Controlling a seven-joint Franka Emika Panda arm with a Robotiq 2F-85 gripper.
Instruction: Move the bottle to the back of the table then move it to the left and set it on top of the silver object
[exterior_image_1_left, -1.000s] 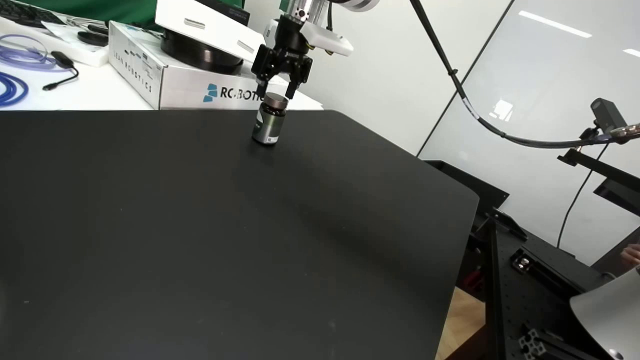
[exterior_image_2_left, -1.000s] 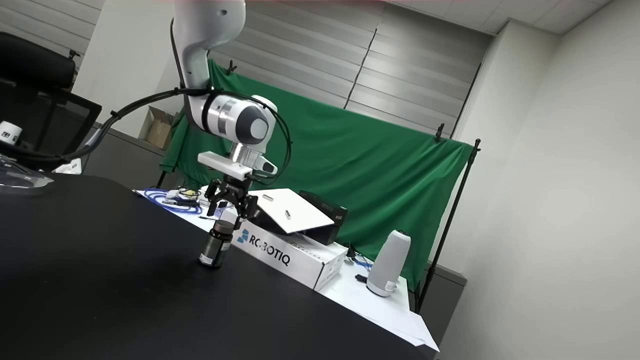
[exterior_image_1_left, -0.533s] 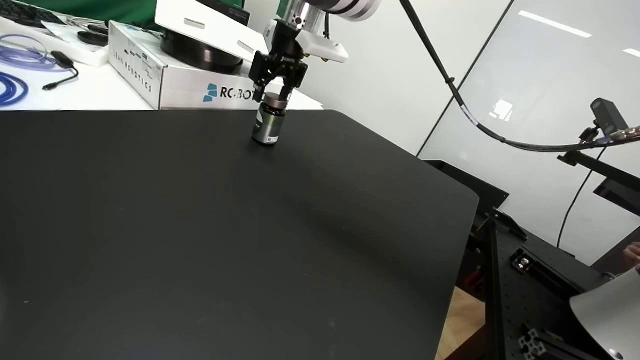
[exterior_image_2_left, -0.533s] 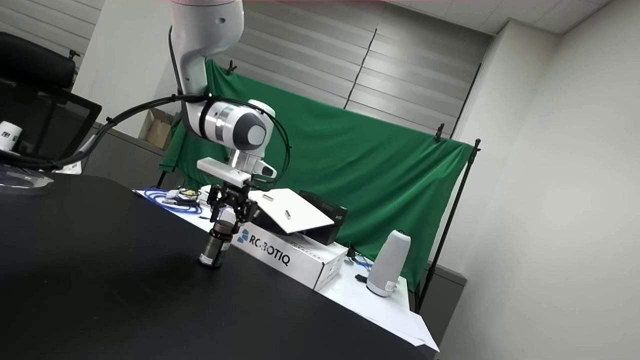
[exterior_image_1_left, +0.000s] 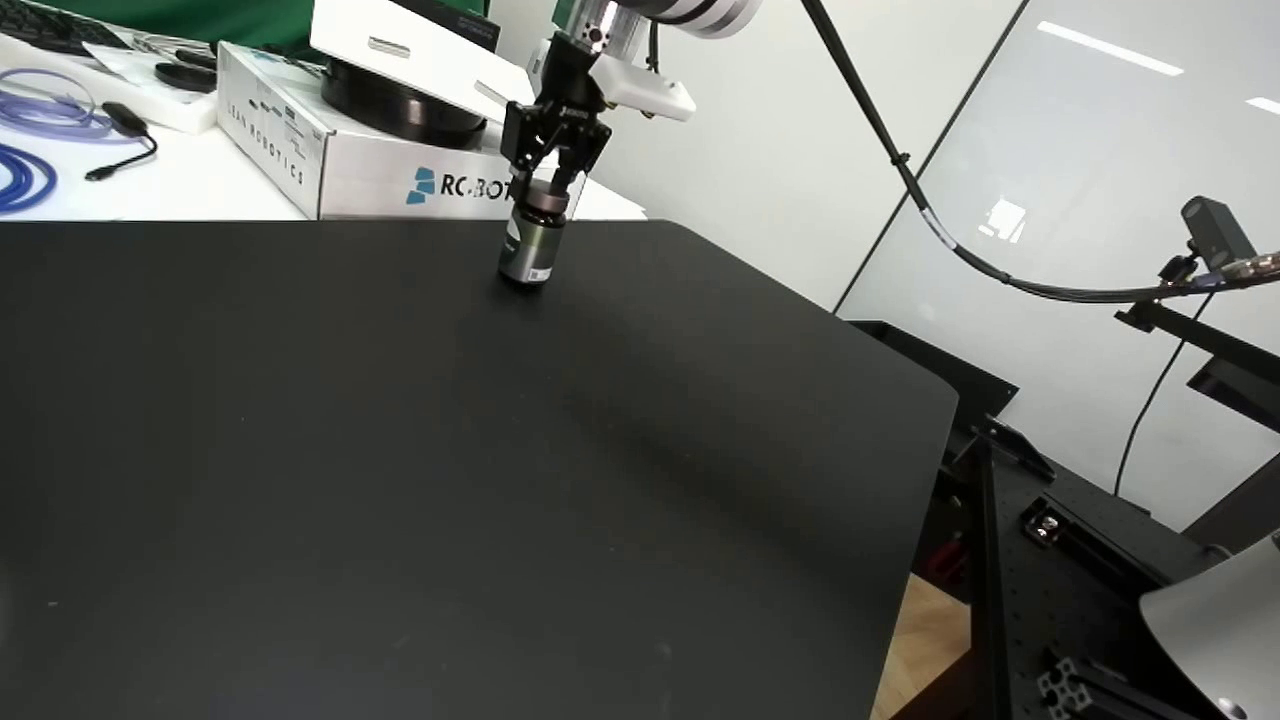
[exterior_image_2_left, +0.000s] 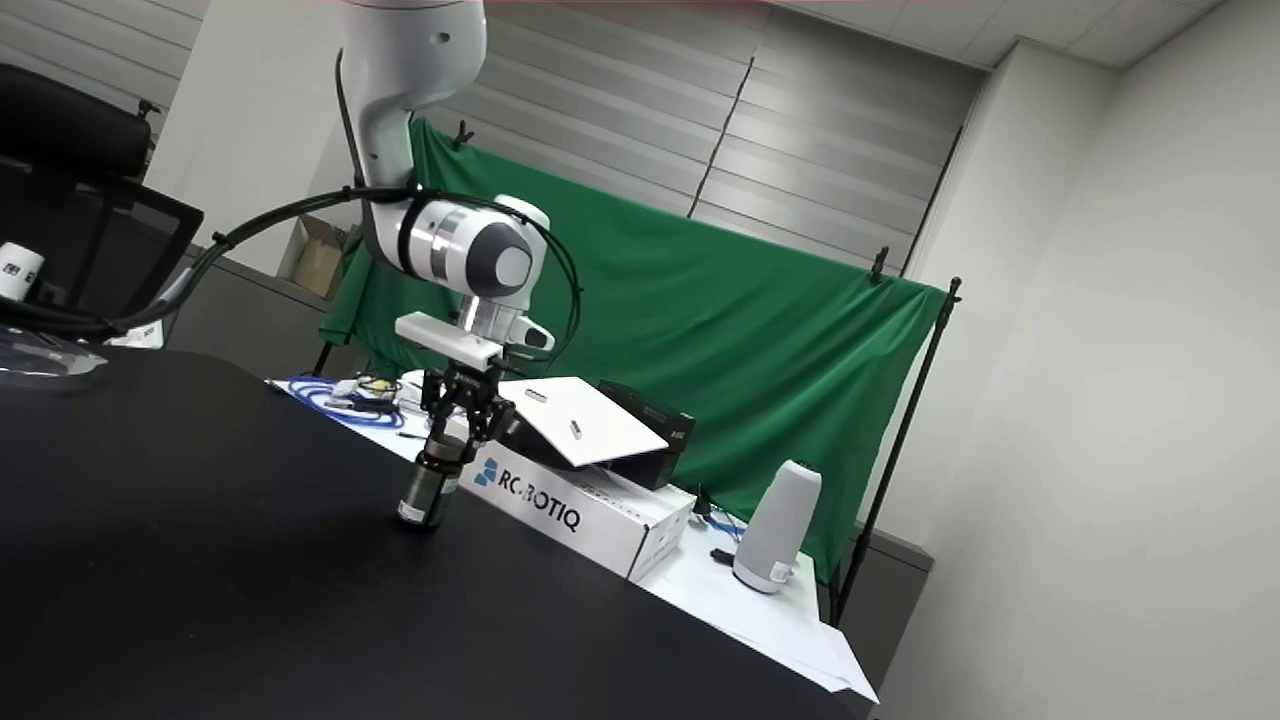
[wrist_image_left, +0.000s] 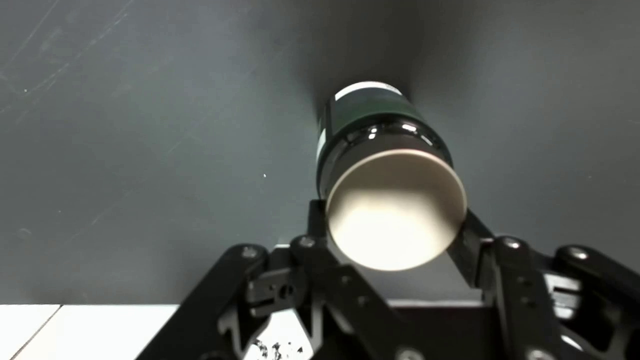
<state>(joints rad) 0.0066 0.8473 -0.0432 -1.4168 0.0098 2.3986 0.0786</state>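
Note:
The bottle (exterior_image_1_left: 533, 245) is a small dark grey cylinder with a paler label and a wide cap. It stands near the far edge of the black table (exterior_image_1_left: 450, 450), and its base is at or just above the top; I cannot tell which. My gripper (wrist_image_left: 395, 220) is shut on the bottle's cap, one finger on each side, in the wrist view. Both exterior views also show the fingers around the cap, with the bottle (exterior_image_2_left: 428, 490) below the gripper (exterior_image_2_left: 458, 436). A silver object is partly in view at the lower right of an exterior view.
Behind the table's far edge, a white printed box (exterior_image_1_left: 360, 180) lies on a white surface with a tilted white panel (exterior_image_1_left: 420, 50) on top. Blue cables (exterior_image_1_left: 25, 180) lie farther left. A grey-white speaker-like device (exterior_image_2_left: 778, 530) stands beyond the box. Clear plastic (exterior_image_2_left: 45, 355) lies at the table's edge.
The jaws have closed from apart onto the bottle's cap, after the gripper came down slightly. The bottle has shifted a little toward the left and upward in an exterior view.

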